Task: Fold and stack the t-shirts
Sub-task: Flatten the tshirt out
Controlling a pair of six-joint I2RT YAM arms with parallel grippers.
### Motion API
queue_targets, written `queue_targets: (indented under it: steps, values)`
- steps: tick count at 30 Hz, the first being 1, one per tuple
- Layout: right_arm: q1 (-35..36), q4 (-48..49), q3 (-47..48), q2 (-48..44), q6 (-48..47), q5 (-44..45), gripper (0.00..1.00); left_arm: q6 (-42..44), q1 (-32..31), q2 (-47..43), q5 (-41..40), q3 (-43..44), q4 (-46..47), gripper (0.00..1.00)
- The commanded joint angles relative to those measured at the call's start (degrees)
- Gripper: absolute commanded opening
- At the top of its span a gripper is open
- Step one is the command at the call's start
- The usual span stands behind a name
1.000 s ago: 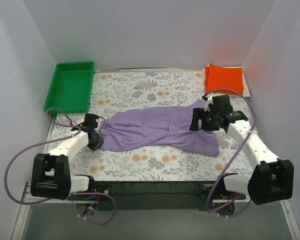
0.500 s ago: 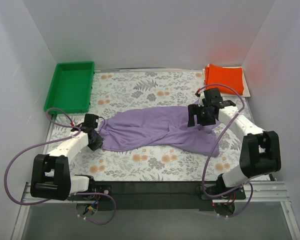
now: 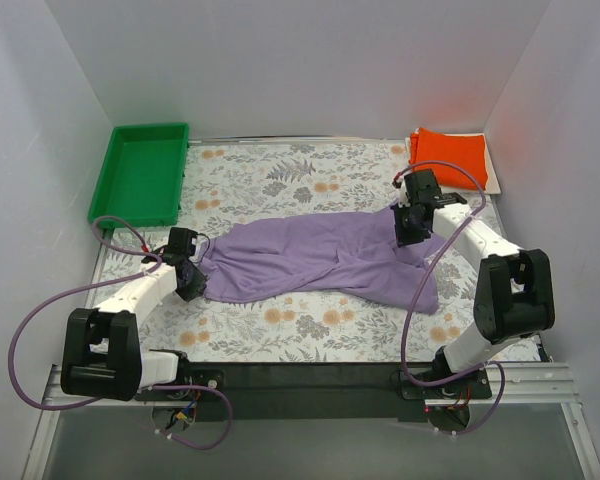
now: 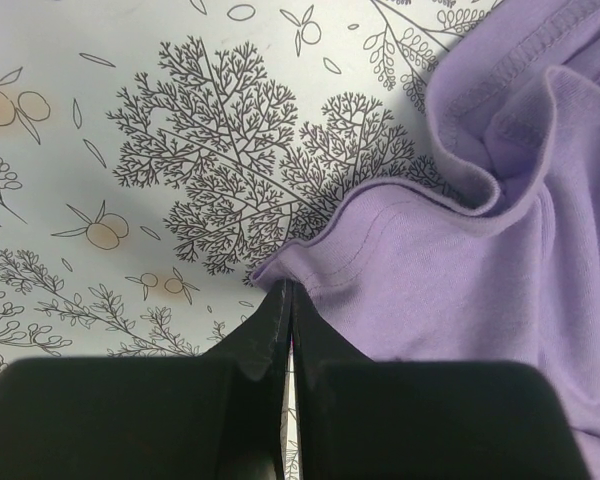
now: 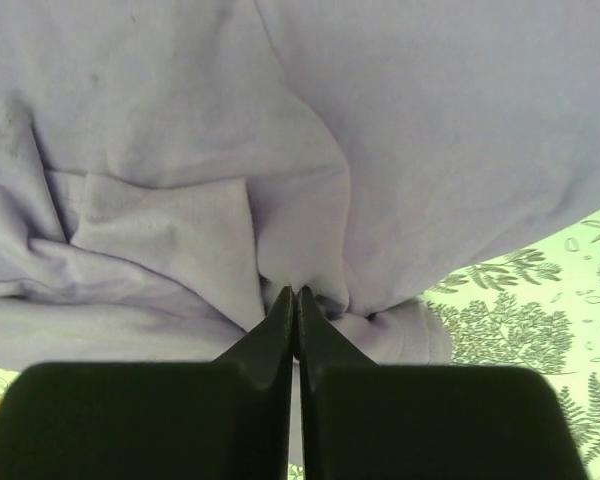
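The lavender t-shirt (image 3: pixel 310 255) lies crumpled mid-counter (image 3: pixel 280 175) between my arms. My left gripper (image 4: pixel 288 290) is pinched tight on its left hem corner, my right gripper (image 5: pixel 295 295) on a fold near its right end.

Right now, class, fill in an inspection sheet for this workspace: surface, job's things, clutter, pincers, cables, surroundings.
Surface: table with a floral print, lying flat.
Job's things: lavender t-shirt spread crumpled mid-table; orange t-shirt folded at the far right corner, lying on a whitish t-shirt.
Clutter: green tray at the far left; nothing seen in it.
Pincers: left pincer shut on the lavender t-shirt's left edge; right pincer shut on a fold at its right end.
Cables: purple cables loop beside each arm.
Surroundings: plain white walls on three sides.
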Motion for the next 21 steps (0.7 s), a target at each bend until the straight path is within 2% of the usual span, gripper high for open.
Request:
queue_targets:
  steps: [1, 4, 7, 8, 9, 10, 12, 14, 21]
  values:
    - [-0.42, -0.81, 5.58, -0.65, -1.24, 5.97, 0.01, 0.35, 0.0, 0.97, 1.09, -1.65, -0.06, 0.0]
    - [-3.31, -1.52, 6.65, -0.3, 0.42, 8.96, 0.01, 0.26, 0.08, 0.8, 1.18, -1.65, 0.02, 0.0]
    - [-8.5, -1.35, 8.93, 0.23, 2.71, 8.37, 0.01, 0.35, 0.08, 0.71, 1.18, -1.74, 0.11, 0.0]
    - [-9.21, -1.43, 10.07, 0.66, 2.8, 8.28, 0.04, 0.35, 0.08, 0.71, 1.26, -1.65, 0.11, 0.0]
    - [-9.82, -1.7, 11.99, 2.15, 3.06, 8.28, 0.16, 0.43, 0.08, 0.71, 1.27, -1.73, 0.2, 0.0]
    - [-9.92, -2.39, 13.14, 2.86, 3.24, 8.19, 0.21, 0.43, 0.08, 0.71, 1.35, -1.74, 0.38, 0.0]
    - [-9.83, -3.01, 14.91, 3.66, 3.76, 6.1, 0.4, 0.52, 0.08, 0.79, 1.53, -1.82, 0.38, 0.0]
    - [-9.04, -2.49, 14.39, 2.26, 3.94, 4.07, 0.51, 0.52, 0.08, 0.8, 1.53, -1.82, 0.46, 0.0]
    - [-6.75, 1.9, 7.36, -0.3, -0.8, -10.51, 0.52, 0.7, 0.08, 0.53, 2.23, -2.09, 1.17, 0.0]
